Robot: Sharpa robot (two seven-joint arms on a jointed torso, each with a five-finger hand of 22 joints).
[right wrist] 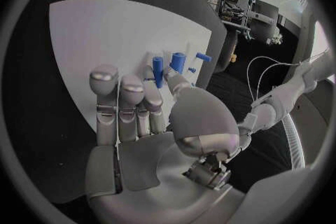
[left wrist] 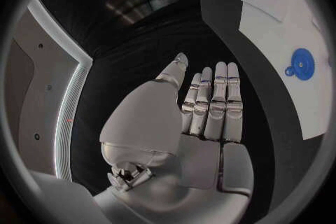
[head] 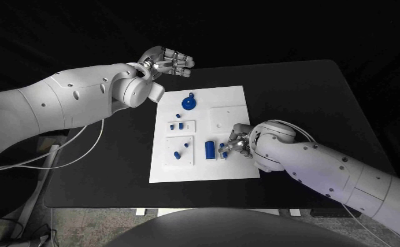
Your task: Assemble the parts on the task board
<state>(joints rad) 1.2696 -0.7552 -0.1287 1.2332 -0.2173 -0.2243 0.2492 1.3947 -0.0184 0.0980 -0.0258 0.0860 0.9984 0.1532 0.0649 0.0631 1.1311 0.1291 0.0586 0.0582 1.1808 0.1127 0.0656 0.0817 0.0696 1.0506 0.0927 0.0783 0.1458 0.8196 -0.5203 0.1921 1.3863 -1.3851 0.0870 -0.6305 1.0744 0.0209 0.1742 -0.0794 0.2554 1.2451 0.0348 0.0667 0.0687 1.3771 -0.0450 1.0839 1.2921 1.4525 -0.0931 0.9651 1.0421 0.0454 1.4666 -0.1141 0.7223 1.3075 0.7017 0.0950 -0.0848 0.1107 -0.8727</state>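
Head view: the task board [head: 200, 137] lies mid-counter; the right hand [head: 237, 142] works at its near right part, among blue parts [head: 210, 148], likely to seat one.
Left wrist view: the left hand [left wrist: 203, 123] hovers off the board's far left corner, flat, fingers straight, holding nothing, probably waiting.
Right wrist view: the right hand's fingertips [right wrist: 155, 102] touch a blue peg [right wrist: 157, 69]; whether they grip it I cannot tell.

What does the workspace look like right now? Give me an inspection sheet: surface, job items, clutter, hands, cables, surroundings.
Surface: black table, task board lying flat mid-table.
Job's things: round blue part at the board's far end; small blue parts and a blue cylinder nearer the robot.
Clutter: nothing seen.
Hands: left hand raised off the board's far left corner, fingers apart, holding nothing; right hand down on the board beside the cylinder, grip unclear.
Cables: white cable under the left arm.
Surroundings: dark.
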